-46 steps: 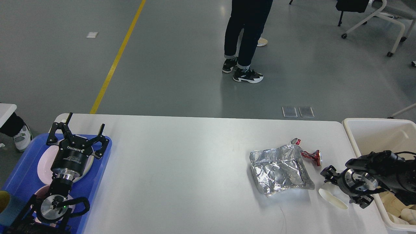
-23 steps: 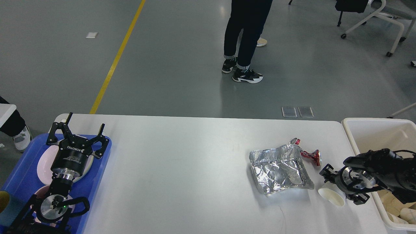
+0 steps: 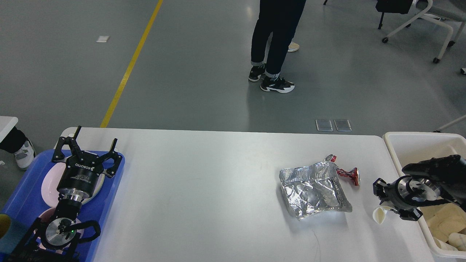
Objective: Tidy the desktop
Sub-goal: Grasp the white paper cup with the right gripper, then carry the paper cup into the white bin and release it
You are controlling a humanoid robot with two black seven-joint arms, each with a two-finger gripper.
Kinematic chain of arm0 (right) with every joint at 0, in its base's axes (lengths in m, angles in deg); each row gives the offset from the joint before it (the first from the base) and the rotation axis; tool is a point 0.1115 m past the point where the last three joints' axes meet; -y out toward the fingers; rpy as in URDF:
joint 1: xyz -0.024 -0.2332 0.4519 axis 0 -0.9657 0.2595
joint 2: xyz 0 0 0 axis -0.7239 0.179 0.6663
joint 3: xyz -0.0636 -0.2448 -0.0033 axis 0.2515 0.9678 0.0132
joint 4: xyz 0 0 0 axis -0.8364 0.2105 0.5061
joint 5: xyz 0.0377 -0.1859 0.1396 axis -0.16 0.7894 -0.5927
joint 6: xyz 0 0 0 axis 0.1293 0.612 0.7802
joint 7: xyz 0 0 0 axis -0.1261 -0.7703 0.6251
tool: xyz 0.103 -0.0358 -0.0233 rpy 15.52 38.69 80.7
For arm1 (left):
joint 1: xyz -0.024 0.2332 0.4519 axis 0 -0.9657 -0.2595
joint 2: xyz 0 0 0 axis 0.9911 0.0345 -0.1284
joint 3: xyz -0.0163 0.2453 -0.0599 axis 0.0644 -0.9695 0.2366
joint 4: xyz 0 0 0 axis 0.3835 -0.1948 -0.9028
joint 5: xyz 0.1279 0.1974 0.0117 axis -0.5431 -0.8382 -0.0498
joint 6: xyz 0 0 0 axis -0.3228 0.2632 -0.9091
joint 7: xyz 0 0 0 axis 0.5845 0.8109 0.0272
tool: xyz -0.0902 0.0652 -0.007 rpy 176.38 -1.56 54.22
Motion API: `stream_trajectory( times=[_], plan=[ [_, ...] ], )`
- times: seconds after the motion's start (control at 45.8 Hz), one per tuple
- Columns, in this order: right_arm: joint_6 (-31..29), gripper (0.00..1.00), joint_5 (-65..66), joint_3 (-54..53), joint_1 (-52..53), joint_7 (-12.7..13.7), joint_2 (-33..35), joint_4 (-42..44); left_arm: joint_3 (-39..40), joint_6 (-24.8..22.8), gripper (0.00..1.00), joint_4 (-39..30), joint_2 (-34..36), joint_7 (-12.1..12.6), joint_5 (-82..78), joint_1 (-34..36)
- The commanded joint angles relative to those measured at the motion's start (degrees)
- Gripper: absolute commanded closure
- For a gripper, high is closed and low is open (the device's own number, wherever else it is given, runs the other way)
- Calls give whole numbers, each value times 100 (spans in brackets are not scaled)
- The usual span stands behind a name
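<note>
The white desktop [image 3: 218,189] fills the lower half of the head view. A crumpled silver foil bag [image 3: 313,191] lies on its right part, with a crushed red wrapper [image 3: 347,174] just behind it. My right gripper [image 3: 386,209] is at the desktop's right edge beside the deep white bin [image 3: 418,142]. It is shut on a small white cup [image 3: 380,215] and holds it tilted just above the surface. My left gripper [image 3: 91,143] is open and empty above the blue tray [image 3: 109,189] at the far left.
Pale plates [image 3: 49,182] lie in the blue tray under my left arm. The white bin holds pale scraps [image 3: 449,218]. A person [image 3: 273,43] stands on the floor beyond the desktop's far edge. A wheeled chair [image 3: 422,18] is at the top right.
My right gripper closed on the white cup, which lay on the desktop, and has moved it only slightly. The left arm has not moved.
</note>
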Motion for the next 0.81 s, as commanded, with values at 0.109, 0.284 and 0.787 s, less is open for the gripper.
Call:
stream_trajectory(
  times=[0.109,0.284,0.787],
  plan=[
    [-626,100,99,372,1085,105,596,-731,0,0,4,-1,-3,-1,-2,1],
    [-1733,100,292,1444,2877,114,702,-1600,0,0,4,-1,-3,8,-2,-8],
    [-2780,100,670,2676,7080,114,271,-4431,0,0,4,-1,-3,-1,-2,-8]
  ],
)
